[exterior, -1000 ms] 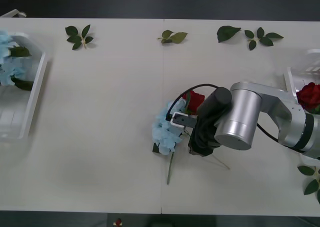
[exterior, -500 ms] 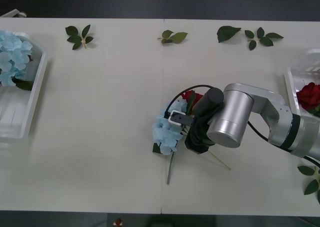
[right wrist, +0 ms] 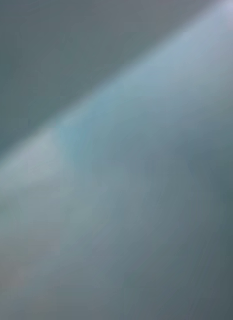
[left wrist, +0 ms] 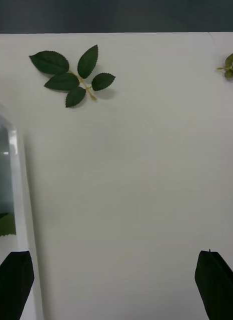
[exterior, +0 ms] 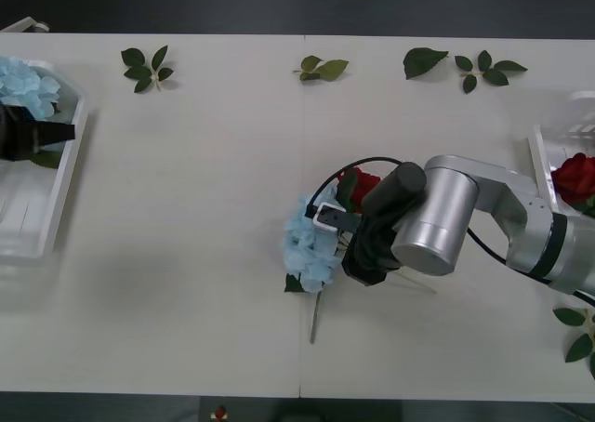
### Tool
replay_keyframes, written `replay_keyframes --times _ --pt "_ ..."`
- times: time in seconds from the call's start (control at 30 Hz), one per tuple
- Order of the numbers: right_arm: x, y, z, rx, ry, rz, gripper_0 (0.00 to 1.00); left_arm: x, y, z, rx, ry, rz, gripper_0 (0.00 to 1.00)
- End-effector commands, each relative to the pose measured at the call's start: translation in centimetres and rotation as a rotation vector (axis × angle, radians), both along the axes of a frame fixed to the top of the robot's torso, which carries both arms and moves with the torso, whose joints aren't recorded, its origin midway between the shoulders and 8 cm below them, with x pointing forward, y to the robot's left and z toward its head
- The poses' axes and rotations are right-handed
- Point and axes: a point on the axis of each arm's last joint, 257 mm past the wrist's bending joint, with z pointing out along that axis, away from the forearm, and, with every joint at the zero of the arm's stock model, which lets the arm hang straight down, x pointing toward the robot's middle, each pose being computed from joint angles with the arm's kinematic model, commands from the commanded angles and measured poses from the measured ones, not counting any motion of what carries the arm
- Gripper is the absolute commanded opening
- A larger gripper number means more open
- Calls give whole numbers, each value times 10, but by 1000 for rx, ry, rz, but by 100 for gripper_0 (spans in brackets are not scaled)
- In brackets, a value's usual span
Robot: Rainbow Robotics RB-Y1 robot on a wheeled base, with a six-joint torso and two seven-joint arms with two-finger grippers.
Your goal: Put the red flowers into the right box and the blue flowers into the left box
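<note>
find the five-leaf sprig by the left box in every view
front view: the leaf sprig lies near the table's far edge on the robot's left, just past the left box.
left wrist view: the leaf sprig lies on bare table, farther from the fingers than the left box.
right wrist view: too blurred to tell.
shared landmark: the left box's white rim, beside the sprig.

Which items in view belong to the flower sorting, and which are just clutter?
Job: blue flower and red rose at table centre under the right gripper; left box with blue flowers; right box with a rose; left gripper.
Clutter: leaf sprigs.
</note>
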Motion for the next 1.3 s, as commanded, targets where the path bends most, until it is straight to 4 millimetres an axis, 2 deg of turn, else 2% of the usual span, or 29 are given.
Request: replay_keyframes --times 0.03,0.07,0.2,0.27,0.37,0.47,0.57,0.67,0.83,0.97,1.13,1.3 --pt "4 -2 64 155 21 -64 0 13 -25 -3 -5 -42 0 94" --pt "2 2 76 197 42 -73 0 13 -29 -7 -6 -40 -2 94" --pt "-6 37 154 461 159 -106 0 11 -50 -31 -47 -18 -14 97" --pt "-7 51 179 549 196 -106 0 8 -57 -40 -59 -12 -27 99" --pt "-3 79 229 696 227 -79 0 0 -73 -51 -83 -32 -78 100" --pt "5 103 264 802 239 -58 0 -12 -96 -52 -150 -52 -159 100" --pt "15 123 285 877 247 -48 0 -30 -127 -43 -252 -84 -266 100" --pt "25 140 298 926 251 -36 0 -51 -155 -31 -351 -118 -378 100" --pt "43 168 309 969 236 18 0 -89 -196 -11 -461 -173 -574 100" --pt "54 187 316 988 225 48 0 -107 -221 1 -510 -236 -678 100" --pt "59 204 322 1024 219 65 0 -112 -252 4 -545 -301 -723 100" --pt "53 213 329 1060 239 78 0 -97 -267 -1 -524 -344 -685 100"
